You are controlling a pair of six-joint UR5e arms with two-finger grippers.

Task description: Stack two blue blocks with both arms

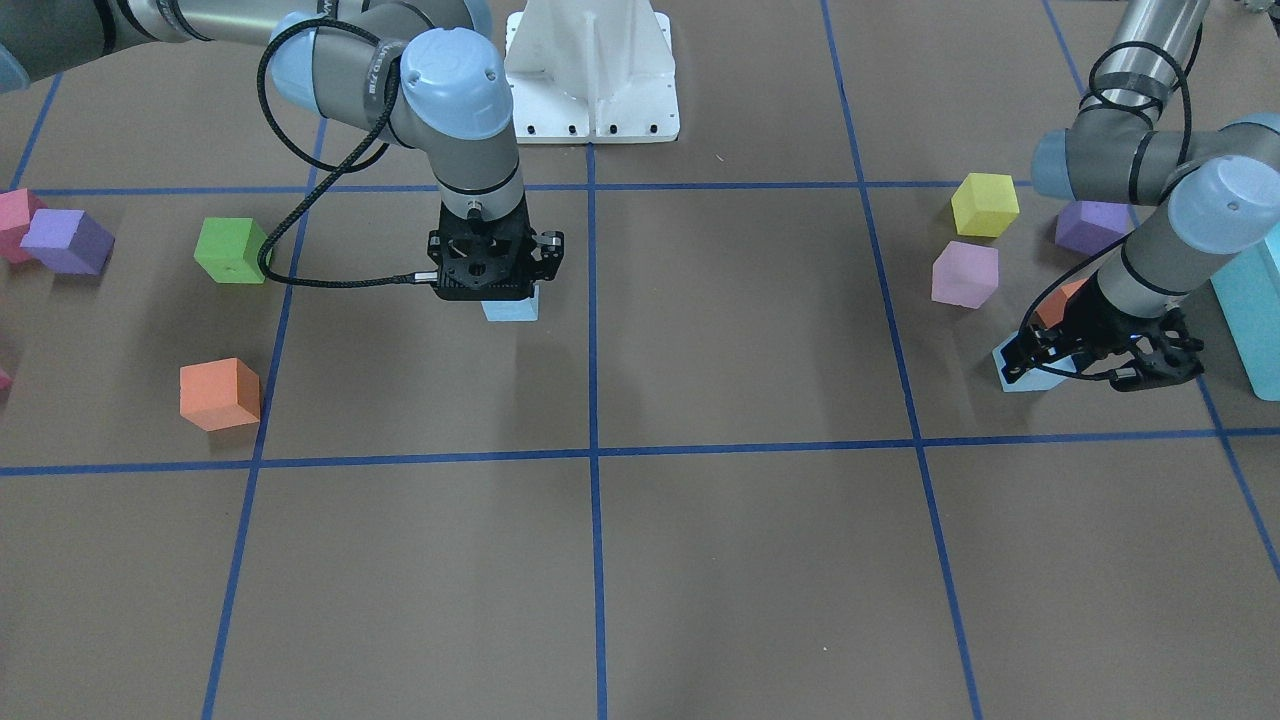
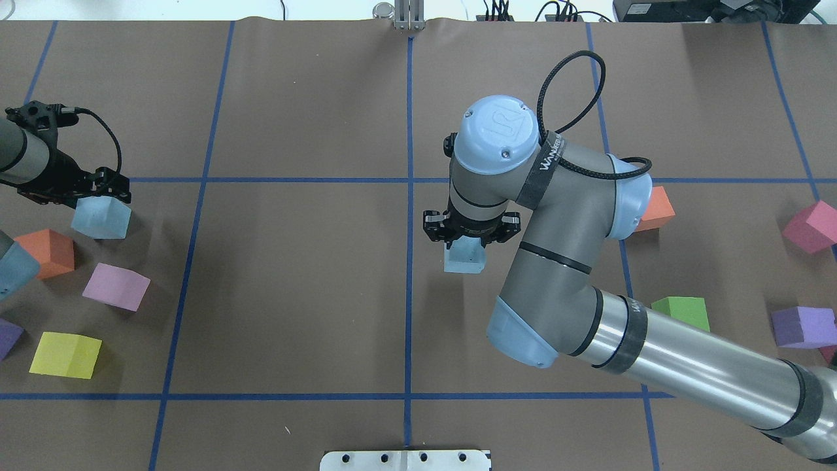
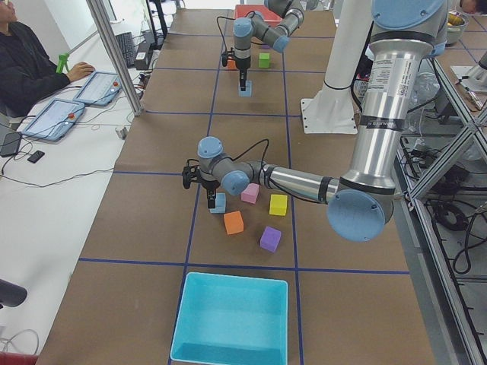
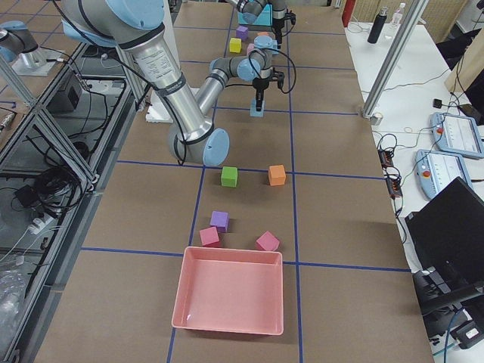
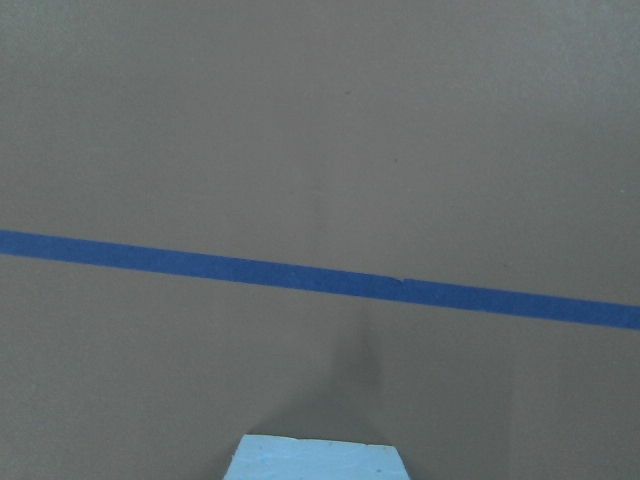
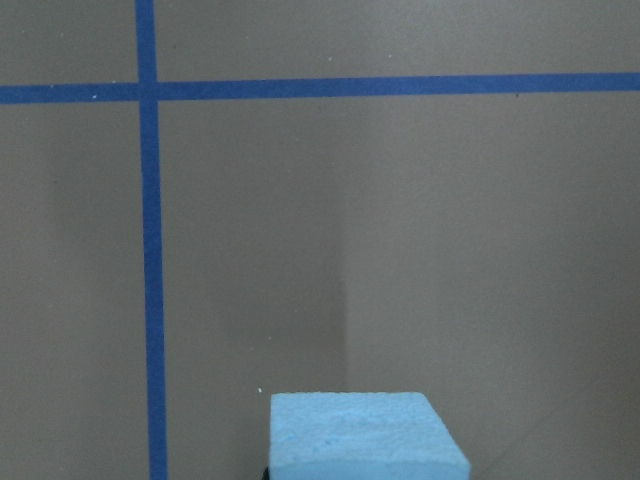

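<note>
One pale blue block (image 2: 465,259) is near the table's middle, between the fingers of my right gripper (image 2: 468,239), which points straight down and is shut on it. It also shows in the front view (image 1: 510,306) and at the bottom of the right wrist view (image 6: 362,435). The other blue block (image 2: 101,219) is at the table's left side, below my open left gripper (image 2: 101,191), on the paper. It also shows in the front view (image 1: 1030,372) and the left wrist view (image 5: 316,458). The left block is on the table, the right one well above it.
Near the left gripper lie an orange cube (image 2: 47,252), a pink cube (image 2: 116,286), a yellow cube (image 2: 65,354) and a purple cube (image 1: 1090,226). On the right side lie orange (image 2: 656,208), green (image 2: 681,313), purple (image 2: 803,326) and magenta (image 2: 813,226) cubes. A turquoise box (image 3: 230,319) and a pink tray (image 4: 230,289) stand at the table's ends.
</note>
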